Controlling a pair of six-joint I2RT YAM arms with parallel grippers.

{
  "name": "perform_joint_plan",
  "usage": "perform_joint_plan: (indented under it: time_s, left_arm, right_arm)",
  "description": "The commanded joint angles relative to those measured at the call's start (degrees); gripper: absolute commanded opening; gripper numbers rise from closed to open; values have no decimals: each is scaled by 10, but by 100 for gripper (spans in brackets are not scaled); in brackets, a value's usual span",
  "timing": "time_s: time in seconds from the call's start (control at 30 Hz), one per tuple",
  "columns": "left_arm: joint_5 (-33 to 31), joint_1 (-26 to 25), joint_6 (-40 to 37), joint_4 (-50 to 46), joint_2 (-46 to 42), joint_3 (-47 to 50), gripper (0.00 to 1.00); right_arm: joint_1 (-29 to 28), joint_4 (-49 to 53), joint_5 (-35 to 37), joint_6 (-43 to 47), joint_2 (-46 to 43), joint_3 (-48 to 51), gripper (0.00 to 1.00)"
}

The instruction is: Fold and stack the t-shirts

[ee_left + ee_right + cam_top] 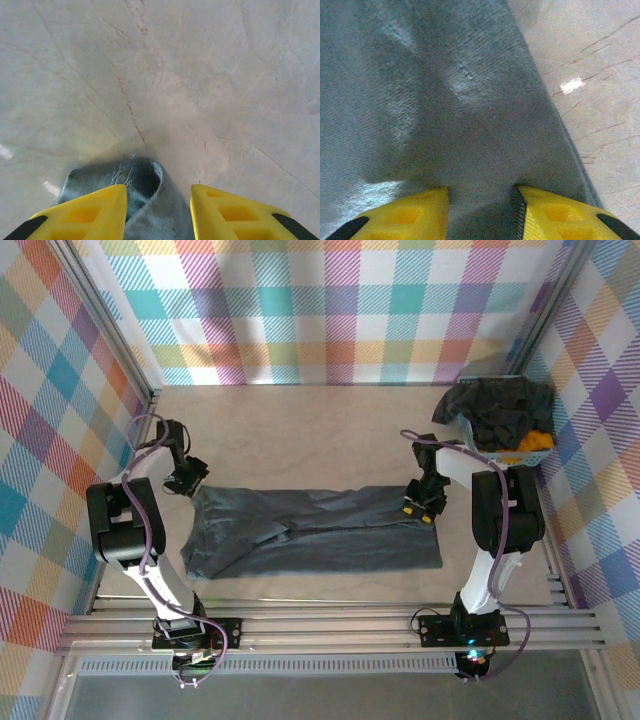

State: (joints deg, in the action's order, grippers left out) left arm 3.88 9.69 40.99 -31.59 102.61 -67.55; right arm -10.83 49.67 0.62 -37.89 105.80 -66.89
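Dark grey t-shirt (pixel 320 540) lies flat on the worktop (pixel 300 430), just ahead of the arm bases. Its long sides look folded in, so it's a wide band, not a compact packet yet. Left hand (pixel 186 476) is at the shirt's far-left corner: jaws apart, fabric tip loose between them, nothing clamped. Right hand (pixel 421 506) is at the shirt's far-right corner: jaws apart too, tips down on the cloth, no pinch I can see. Beyond the shirt's right end, the blue basket (pixel 465 428) holds a heap of dark shirts (pixel 505 405) plus an orange one (pixel 528 445) — all unfolded. My read: first shirt roughly half folded — cross folds, stacking and the basket pile are left.
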Motion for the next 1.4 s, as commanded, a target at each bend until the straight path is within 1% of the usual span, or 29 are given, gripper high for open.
perform_joint_plan:
  time_s: [0.0,0.07,0.1,0.23,0.33,0.47,0.67,0.77,0.87,0.93,0.97,1.0,1.07,1.1,1.17,1.2,1.27,1.3,1.37]
  left_arm:
    - [33,9,-6,51,9,19,39]
    - [36,8,-3,50,15,21,35]
    - [31,8,-5,40,20,21,30]
    - [-6,11,-11,16,24,17,1]
    - [-26,18,-13,6,29,-6,0]
    - [-41,29,-14,-17,56,-72,0]
    - [-38,36,-12,-23,103,-153,0]
    - [-25,37,-13,-28,131,-195,0]
    - [-10,37,-16,-59,170,-241,0]
    - [-10,38,-14,-67,176,-244,0]
    - [-10,37,-13,-67,172,-238,2]
    - [-10,37,-10,-65,162,-227,11]
    - [-13,36,-9,-56,127,-197,34]
    - [-19,35,-7,-54,99,-177,40]
    - [-33,29,-4,-50,37,-135,49]
    - [-38,21,-5,-42,2,-110,52]
    - [-34,-6,-15,-25,-54,-69,54]
    - [-22,-25,-24,-13,-74,-48,54]
    - [36,-64,-54,36,-92,-13,51]
  right_arm:
    - [7,7,0,10,24,-8,40]
    - [7,11,1,9,27,-14,40]
    - [8,12,2,7,29,-16,40]
    - [12,15,4,4,41,-29,40]
    - [18,21,3,5,59,-50,40]
    - [33,40,-1,1,98,-99,39]
    - [48,56,-18,-15,156,-185,39]
    - [49,63,-32,-15,185,-235,39]
    - [48,52,-64,-1,204,-271,41]
    - [44,46,-69,18,200,-287,44]
    - [42,41,-69,30,193,-290,46]
    - [39,36,-67,40,180,-289,48]
    - [38,32,-67,56,155,-288,51]
    - [38,32,-67,65,139,-288,52]
    - [34,29,-64,78,101,-282,54]
    - [30,23,-65,84,79,-275,56]
    - [19,6,-75,92,40,-258,58]
    - [10,-5,-85,94,21,-246,59]
    - [-8,-29,-112,93,-7,-222,60]
